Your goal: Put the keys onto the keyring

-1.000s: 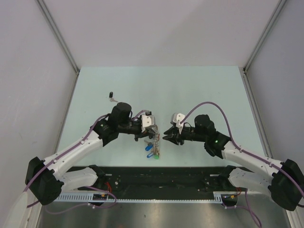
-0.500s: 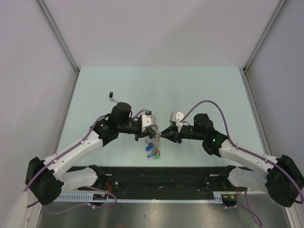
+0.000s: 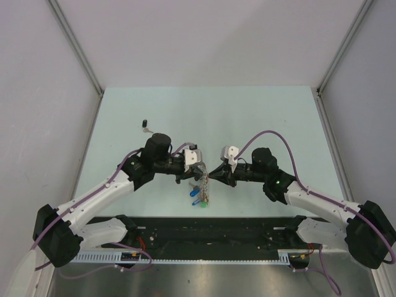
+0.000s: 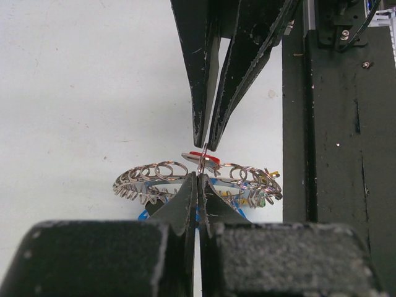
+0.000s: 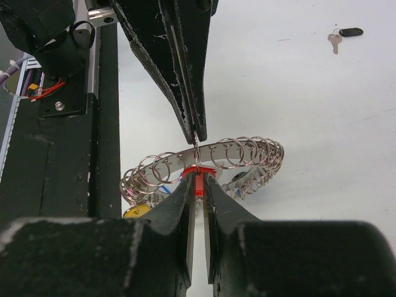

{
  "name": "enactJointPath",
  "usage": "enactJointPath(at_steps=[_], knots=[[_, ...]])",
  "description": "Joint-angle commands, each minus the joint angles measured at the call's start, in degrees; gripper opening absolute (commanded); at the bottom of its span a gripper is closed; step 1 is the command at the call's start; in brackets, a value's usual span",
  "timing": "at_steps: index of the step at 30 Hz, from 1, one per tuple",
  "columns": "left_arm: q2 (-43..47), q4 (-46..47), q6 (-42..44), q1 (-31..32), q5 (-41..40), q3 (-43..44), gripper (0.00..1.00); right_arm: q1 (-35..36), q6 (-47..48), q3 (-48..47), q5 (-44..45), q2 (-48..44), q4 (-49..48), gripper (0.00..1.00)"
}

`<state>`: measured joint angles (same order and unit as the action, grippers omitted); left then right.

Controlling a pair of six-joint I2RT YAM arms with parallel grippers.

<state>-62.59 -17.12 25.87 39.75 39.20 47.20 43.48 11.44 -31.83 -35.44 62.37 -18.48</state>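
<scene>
Right jaws have edged in leftward and now meet the keyring [image 5: 247, 151], pinched narrow on the red-headed key [image 5: 198, 181], which sits right at the ring's rim. Left jaws, opposite across the keyring, are clamped on its wire, holding it. To my eye threading can begin, though lining up looks fiddly.

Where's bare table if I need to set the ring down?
Bare: far half of the pale table, right of the small black-headed key. Crowded: centre, where left fingers and right fingers, gripping a red-headed key, meet at the large silver wire keyring.
</scene>
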Motion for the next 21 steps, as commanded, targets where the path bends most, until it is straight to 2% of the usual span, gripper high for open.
enactJointPath(at_steps=[1, 9, 21], knots=[[0.98, 3.76, -0.73, 0.07, 2.37, 0.61, 0.00, -0.15, -0.28, -1.74, -0.95, 0.30, -2.88, 0.11], [0.98, 3.68, -0.91, 0.07, 2.37, 0.70, 0.00, 0.11, -0.19, -2.27, -1.56, 0.21, -2.70, 0.00], [-0.34, 1.66, -0.55, 0.16, 1.14, 1.75, 0.00, 1.69, 1.65, -4.20, 0.81, -0.14, -0.33, 0.00]])
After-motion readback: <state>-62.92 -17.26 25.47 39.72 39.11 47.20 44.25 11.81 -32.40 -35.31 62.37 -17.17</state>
